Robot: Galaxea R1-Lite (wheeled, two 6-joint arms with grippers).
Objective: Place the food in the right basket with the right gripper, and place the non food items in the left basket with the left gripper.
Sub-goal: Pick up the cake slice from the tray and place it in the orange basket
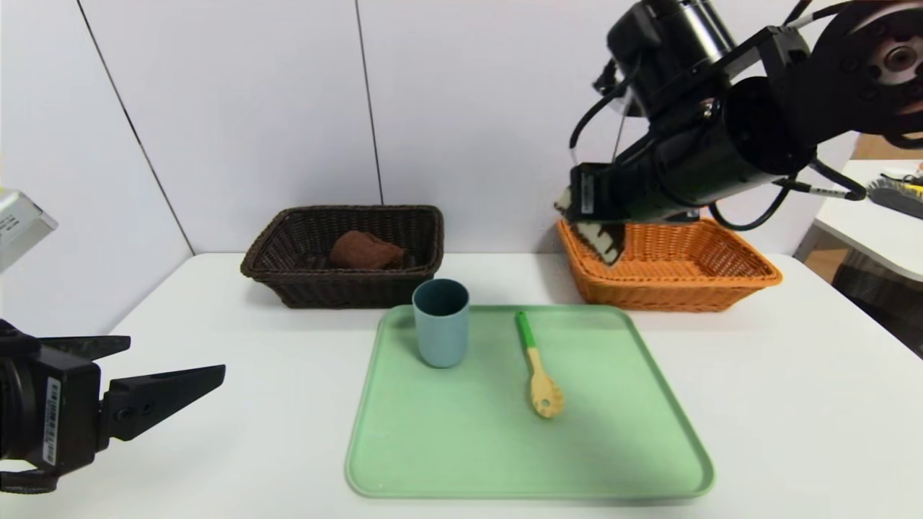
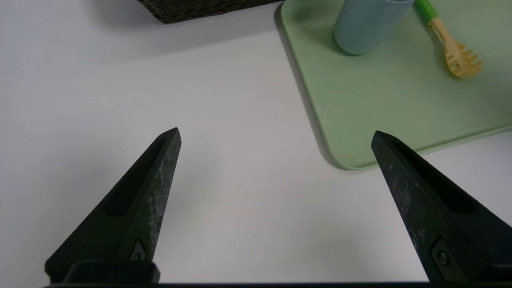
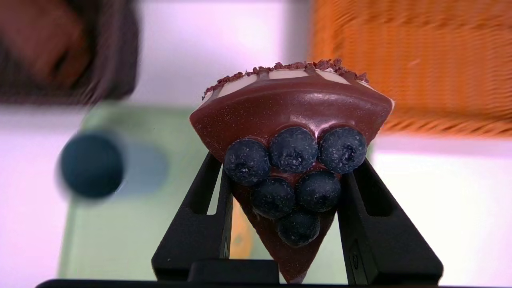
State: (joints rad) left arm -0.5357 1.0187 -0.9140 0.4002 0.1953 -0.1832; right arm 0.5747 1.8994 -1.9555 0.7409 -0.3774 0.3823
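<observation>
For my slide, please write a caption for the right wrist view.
The right hand grips the cake, six blueberries on top, near the orange basket.

We see bare white table [image 1: 281, 432] at seven o'clock of the green tray [image 1: 505, 461]; the upright blue-grey cup [image 1: 441, 324] obstructs its eleven o'clock corner.

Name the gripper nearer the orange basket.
Right. The right gripper holds the cake slice by the orange basket's left end; the left gripper is across the table, before the dark basket.
</observation>
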